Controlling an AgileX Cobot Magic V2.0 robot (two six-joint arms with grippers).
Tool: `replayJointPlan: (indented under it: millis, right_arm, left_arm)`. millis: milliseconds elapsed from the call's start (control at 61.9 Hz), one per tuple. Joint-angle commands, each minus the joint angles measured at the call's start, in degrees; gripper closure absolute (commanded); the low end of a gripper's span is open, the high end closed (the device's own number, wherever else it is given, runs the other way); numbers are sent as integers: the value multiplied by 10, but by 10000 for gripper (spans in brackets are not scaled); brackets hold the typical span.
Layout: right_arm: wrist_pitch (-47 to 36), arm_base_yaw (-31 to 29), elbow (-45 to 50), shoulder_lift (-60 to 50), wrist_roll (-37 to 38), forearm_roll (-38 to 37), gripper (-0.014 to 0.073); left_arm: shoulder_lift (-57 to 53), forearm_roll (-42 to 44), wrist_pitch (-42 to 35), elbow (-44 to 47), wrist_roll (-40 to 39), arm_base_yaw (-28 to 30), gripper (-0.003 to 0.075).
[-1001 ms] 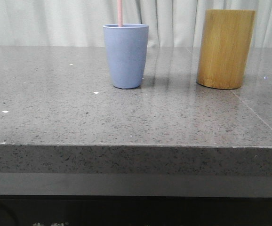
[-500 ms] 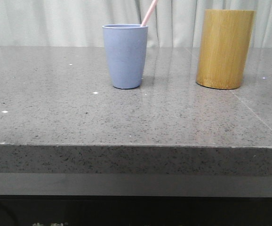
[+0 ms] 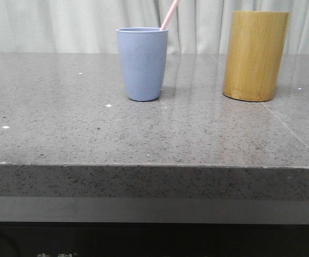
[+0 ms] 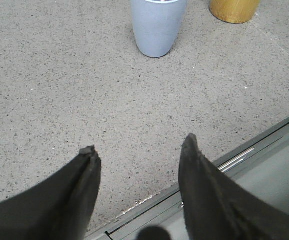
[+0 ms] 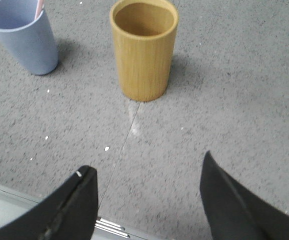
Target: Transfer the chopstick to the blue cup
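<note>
The blue cup (image 3: 143, 63) stands upright on the grey stone table, left of centre. A pale pink chopstick (image 3: 169, 14) leans out of it to the right, resting on the rim. The cup also shows in the left wrist view (image 4: 157, 26) and in the right wrist view (image 5: 23, 37), where the chopstick's pink end (image 5: 38, 9) sits inside it. My left gripper (image 4: 139, 147) is open and empty, low over the table's front edge. My right gripper (image 5: 147, 167) is open and empty, near the front edge, well short of both containers.
A taller yellow-brown bamboo cylinder (image 3: 256, 55) stands to the right of the cup; the right wrist view (image 5: 143, 47) shows it empty. The table's front edge (image 3: 154, 166) and a metal rail (image 4: 234, 160) lie under the grippers. White curtains hang behind.
Two seconds ago the chopstick stood upright in the blue cup. It has since tipped to the right and now leans on the rim. The cup has not moved.
</note>
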Motion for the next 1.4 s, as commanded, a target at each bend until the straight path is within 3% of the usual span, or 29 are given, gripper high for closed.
replayJointPlan:
  millis: [0, 97, 178, 452, 533, 1146, 1388]
  right_arm:
    - [-36, -5, 16, -42, -6, 10, 127]
    - [-36, -5, 42, -72, -6, 10, 133]
    - [-37, -5, 58, -95, -6, 10, 190]
    - [-35, -5, 74, -106, -6, 50, 588]
    - [-35, -5, 74, -106, -6, 50, 669]
    - [-32, -5, 74, -106, -6, 50, 662]
    - [-32, -5, 74, -106, -6, 51, 662]
  left_arm:
    - [-3, -4, -39, -15, -1, -4, 355]
    - [-3, -4, -41, -15, -1, -4, 369]
    - [-3, -4, -42, -15, -1, -4, 428]
    - [-3, -4, -44, -15, -1, -4, 738]
    - [-3, -4, -44, -15, -1, -4, 739]
    - [-16, -3, -55, 2, -1, 0, 739]
    - [-187, 24, -242, 175, 27, 112, 739]
